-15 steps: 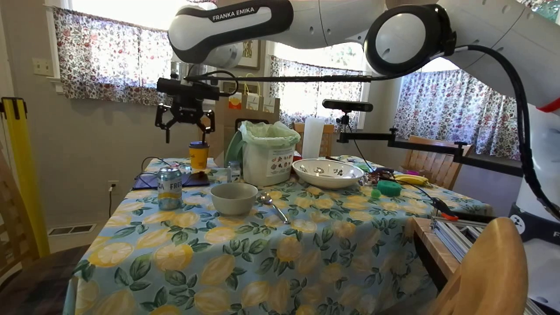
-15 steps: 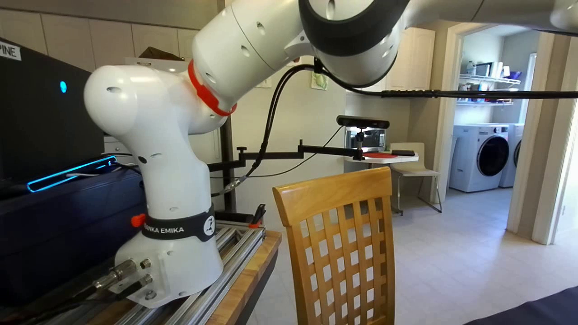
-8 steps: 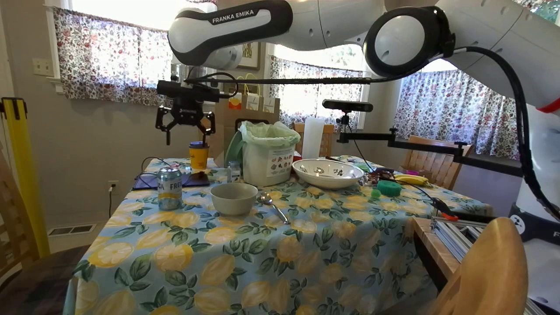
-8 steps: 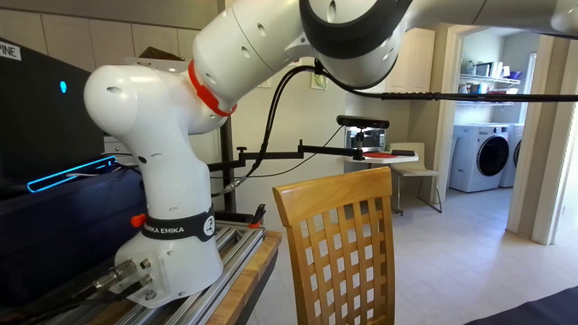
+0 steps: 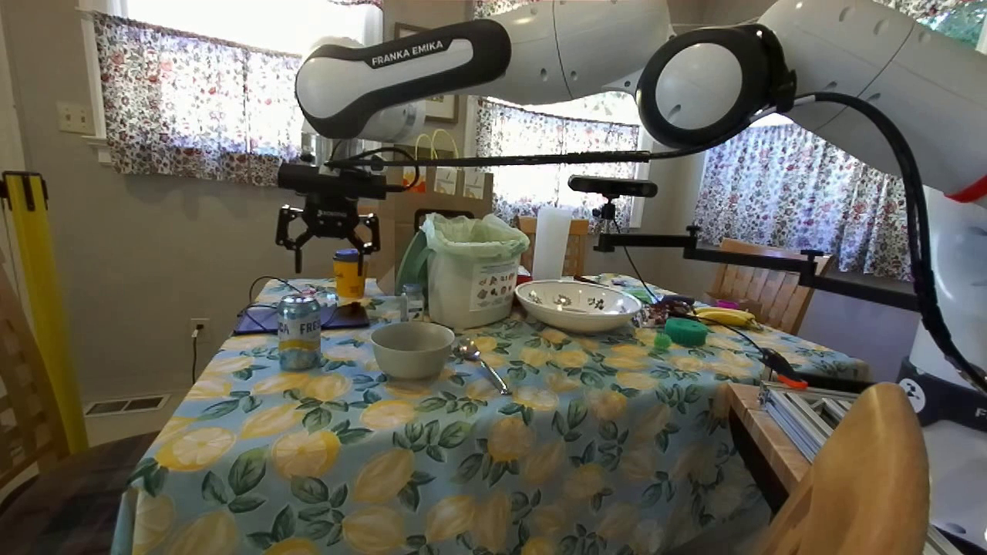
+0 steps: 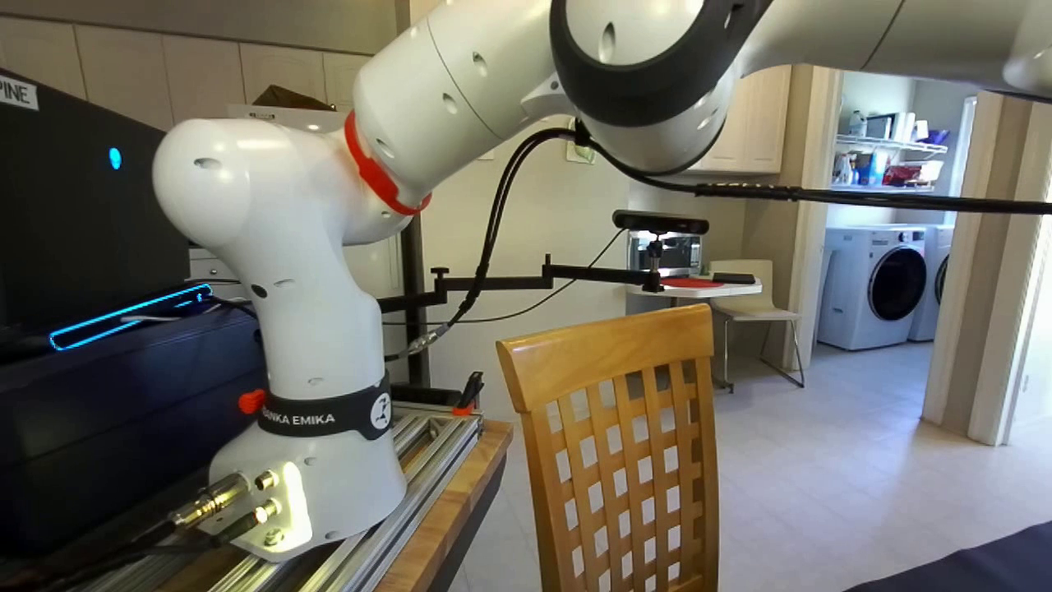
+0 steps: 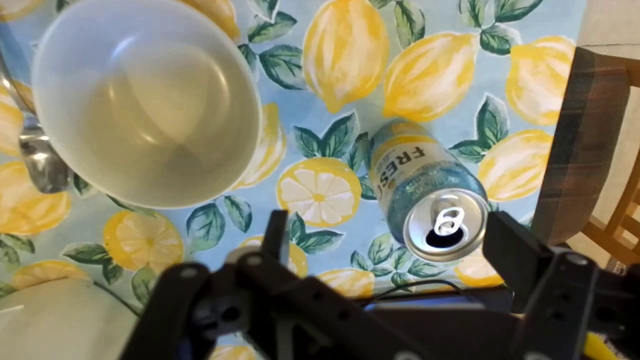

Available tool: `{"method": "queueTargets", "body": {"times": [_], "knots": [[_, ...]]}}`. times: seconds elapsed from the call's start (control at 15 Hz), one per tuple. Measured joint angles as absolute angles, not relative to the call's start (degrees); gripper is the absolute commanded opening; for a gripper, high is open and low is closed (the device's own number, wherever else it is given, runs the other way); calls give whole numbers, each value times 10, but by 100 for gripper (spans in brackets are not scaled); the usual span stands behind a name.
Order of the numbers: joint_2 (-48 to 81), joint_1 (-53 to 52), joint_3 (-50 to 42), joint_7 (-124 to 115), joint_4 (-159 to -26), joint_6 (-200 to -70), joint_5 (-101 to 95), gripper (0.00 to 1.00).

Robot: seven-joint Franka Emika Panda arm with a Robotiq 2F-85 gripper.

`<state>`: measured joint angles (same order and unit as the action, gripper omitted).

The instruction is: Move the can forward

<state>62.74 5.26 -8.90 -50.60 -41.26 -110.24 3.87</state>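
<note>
The can stands upright on the lemon-print tablecloth, left of the grey bowl in an exterior view. In the wrist view the can shows its silver top with the pull tab and an open mouth. My gripper is open, empty and pointing down, well above the table. In the wrist view the fingers of the gripper are wide apart; the can's top appears between them, closer to the right finger. The gripper is not touching the can. Neither can nor gripper shows in the remaining exterior view.
A spoon lies right of the bowl. Behind stand a yellow cup, a small jar, a white bin and a wide patterned bowl. A dark flat item with cables lies behind the can. The table edge is near the can.
The arm and open gripper have moved down, with most of the drop in the last half second. The can, bowl and spoon have not moved.
</note>
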Motion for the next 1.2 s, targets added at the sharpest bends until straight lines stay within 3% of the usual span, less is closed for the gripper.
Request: {"method": "queueTargets", "body": {"times": [1.2], "knots": [[671,75,-65,-497,-381,-1122,53,100]]}}
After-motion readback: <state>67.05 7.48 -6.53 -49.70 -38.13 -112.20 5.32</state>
